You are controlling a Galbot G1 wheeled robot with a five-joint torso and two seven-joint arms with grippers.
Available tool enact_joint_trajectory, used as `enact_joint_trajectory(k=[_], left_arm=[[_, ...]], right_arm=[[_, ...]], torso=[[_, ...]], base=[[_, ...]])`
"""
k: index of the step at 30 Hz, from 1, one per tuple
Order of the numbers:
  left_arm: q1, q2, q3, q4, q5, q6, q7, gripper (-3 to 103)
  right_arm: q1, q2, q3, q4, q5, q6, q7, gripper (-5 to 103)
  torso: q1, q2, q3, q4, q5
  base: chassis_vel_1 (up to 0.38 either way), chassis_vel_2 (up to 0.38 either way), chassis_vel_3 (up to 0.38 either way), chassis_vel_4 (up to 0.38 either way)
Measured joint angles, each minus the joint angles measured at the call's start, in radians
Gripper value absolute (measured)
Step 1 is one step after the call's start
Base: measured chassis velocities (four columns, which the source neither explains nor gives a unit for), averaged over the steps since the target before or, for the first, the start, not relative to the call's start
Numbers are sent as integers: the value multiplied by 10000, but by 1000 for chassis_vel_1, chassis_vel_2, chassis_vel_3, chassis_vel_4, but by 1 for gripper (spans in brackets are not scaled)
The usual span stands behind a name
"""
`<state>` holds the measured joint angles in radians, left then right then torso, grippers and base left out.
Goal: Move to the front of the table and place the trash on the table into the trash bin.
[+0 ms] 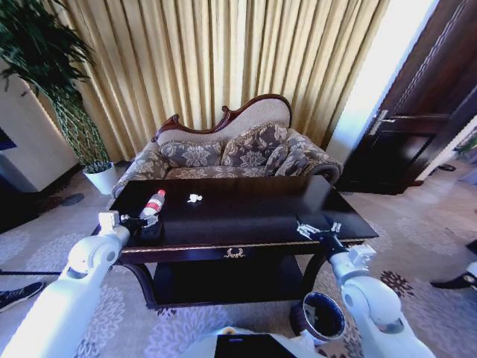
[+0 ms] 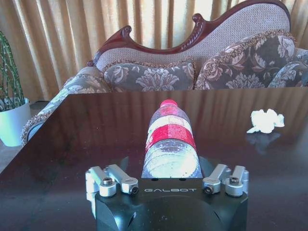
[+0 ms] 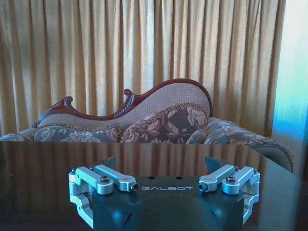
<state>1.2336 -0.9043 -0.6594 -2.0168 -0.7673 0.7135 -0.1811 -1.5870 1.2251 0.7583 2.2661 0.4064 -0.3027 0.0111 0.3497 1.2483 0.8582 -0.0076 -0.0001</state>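
Left pincer (image 1: 146,221) of mine is reaching over the near left part of the table (image 1: 246,216), with the bottle (image 1: 153,203) lying between its spread linkages; I cannot tell from these views whether the fingertips are pressing the bottle's sides or standing off it. In my left wrist view the bottle (image 2: 171,142) is lying on its side, its long axis running straight away from me, base at my palm and red cap pointing toward the sofa (image 1: 231,153). Its red label is wrapping the middle of the clear body.

To the right of the bottle and a little farther from me, a crumpled white paper wad (image 1: 195,198) is sitting on the dark tabletop, well apart from the bottle.

Farther right, my right pincer (image 1: 317,230) is hovering over the table's near right corner, fingers spread wide and grasping nothing.

Below that corner, on the carpet beside the table leg, the trash bin (image 1: 319,317) is standing upright, its shiny rim facing up.
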Motion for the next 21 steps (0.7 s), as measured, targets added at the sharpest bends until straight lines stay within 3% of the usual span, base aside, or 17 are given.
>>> enact_joint_trajectory(k=[2, 4, 7, 12, 16, 18, 19, 20, 21], left_arm=[[29, -8, -5, -22, -2, -4, -11, 72], [35, -13, -7, -24, -4, -6, -15, 72], [46, -25, -22, -32, -4, -20, -20, 55], [57, -32, -45, -41, -8, -23, -48, 42], [55, -35, -38, -8, 9, -211, -49, 39], [29, -17, 89, 52, 234, -1003, 20, 35], [-7, 43, 257, 115, 627, -1743, 227, 35], [-7, 43, 257, 115, 627, -1743, 227, 35], [-50, 110, 420, 164, 1133, -2428, 445, 35]], right_arm=[[0, -18, -4, 25, 62, 1, 131, 100], [1, -24, -4, 42, 78, 1, 149, 100], [1, -55, 22, 79, 111, 1, 169, 100], [2, -65, 35, 87, 123, 4, 174, 100], [3, -63, 7, 132, 200, 6, 181, 100], [15, -175, -54, 265, 562, -8, 201, 100], [46, -315, -99, 344, 887, -38, 205, 100], [46, -315, -99, 344, 887, -38, 205, 100], [89, -450, -133, 398, 1228, -67, 207, 100]], torso=[[0, 0, 0, 1, 0], [0, 0, 0, 1, 0], [-1, 0, 0, 1, 0], [-1, 0, 0, 1, 0], [-1, 0, 0, 0, 0], [-2, 0, 0, 1, -1], [-2, 0, 0, 1, -1], [-2, 0, 0, 1, -1], [-2, 0, 0, 0, -2]], base=[[0, 0, 0, 0], [0, 0, 0, 0], [0, 0, 0, 0], [0, 0, 0, 0], [0, 0, 0, 0], [0, 0, 0, 0], [0, 0, 0, 0], [0, 0, 0, 0], [0, 0, 0, 0]])
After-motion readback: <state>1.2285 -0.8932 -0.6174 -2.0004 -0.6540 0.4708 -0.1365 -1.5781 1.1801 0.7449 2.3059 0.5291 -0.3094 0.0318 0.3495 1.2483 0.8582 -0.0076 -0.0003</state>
